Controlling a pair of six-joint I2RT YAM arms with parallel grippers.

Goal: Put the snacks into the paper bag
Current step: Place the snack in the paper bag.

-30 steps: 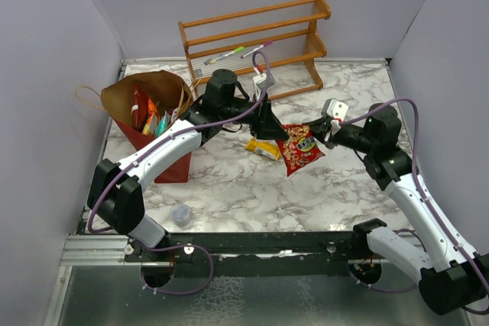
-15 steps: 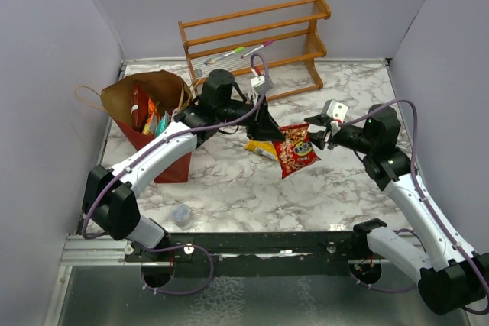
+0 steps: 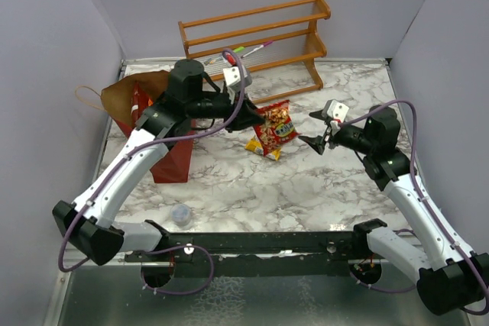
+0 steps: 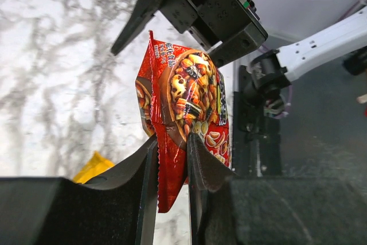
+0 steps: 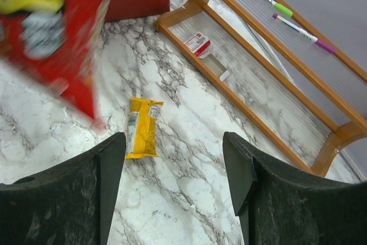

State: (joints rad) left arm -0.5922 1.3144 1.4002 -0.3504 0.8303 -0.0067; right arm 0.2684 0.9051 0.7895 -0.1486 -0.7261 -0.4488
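Red snack packet (image 4: pixel 189 90) pinched in left end effector (image 4: pixel 172 147), right of paper bag (image 3: pixel 174 159); right end effector (image 5: pixel 172 142) wide, farther right.

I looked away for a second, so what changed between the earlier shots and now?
The red snack packet went from the right gripper, now open and empty, to the left gripper, which pinches its edge and has carried it left toward the paper bag. The yellow packet, clear cup and wooden rack stayed put, as did the bag.
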